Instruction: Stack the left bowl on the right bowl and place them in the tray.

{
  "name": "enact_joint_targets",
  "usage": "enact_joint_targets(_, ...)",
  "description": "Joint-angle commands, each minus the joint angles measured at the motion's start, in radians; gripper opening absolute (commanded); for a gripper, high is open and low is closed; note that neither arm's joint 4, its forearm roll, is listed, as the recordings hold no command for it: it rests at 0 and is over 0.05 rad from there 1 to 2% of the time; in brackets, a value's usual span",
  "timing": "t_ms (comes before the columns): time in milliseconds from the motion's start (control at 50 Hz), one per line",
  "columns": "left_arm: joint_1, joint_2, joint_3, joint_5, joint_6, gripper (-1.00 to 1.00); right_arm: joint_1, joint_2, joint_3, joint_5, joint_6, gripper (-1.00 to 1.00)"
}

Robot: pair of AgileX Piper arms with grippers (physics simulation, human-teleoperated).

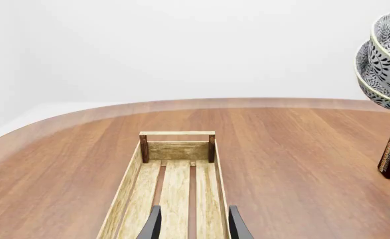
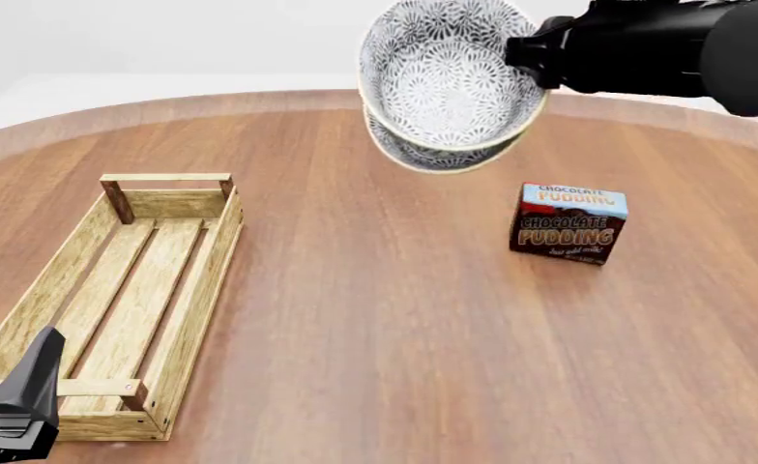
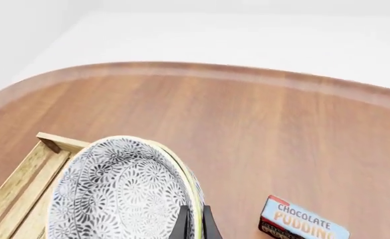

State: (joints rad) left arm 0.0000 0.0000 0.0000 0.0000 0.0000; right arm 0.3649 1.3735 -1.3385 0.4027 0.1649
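Bowls point(image 2: 451, 87), stacked and tilted, hang pinched in our right gripper point(image 3: 193, 221), its fingers half-hidden. Beneath our spread left gripper point(image 1: 193, 224), the tray point(image 2: 212, 261) runs lengthwise away.

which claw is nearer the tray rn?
Left. The left claw sits over the tray's near end, open. The right claw is off to the tray's right, holding the stacked bowls above the table.

Tray point(image 2: 198, 280) interior open; pudding box point(image 2: 568, 224) well apart.
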Motion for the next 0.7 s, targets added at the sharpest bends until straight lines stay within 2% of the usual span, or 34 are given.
enact_joint_targets(20,0.0,0.0,0.0,0.0,0.0,1.0,0.044,0.102,-0.129,-0.005,0.005,-1.0)
enact_joint_targets(360,0.0,0.0,0.0,0.0,0.0,1.0,0.143,0.281,-0.345,0.018,0.006,-1.0)
enact_joint_targets(700,0.0,0.0,0.0,0.0,0.0,1.0,0.195,0.42,-0.545,0.052,-0.007,-1.0)
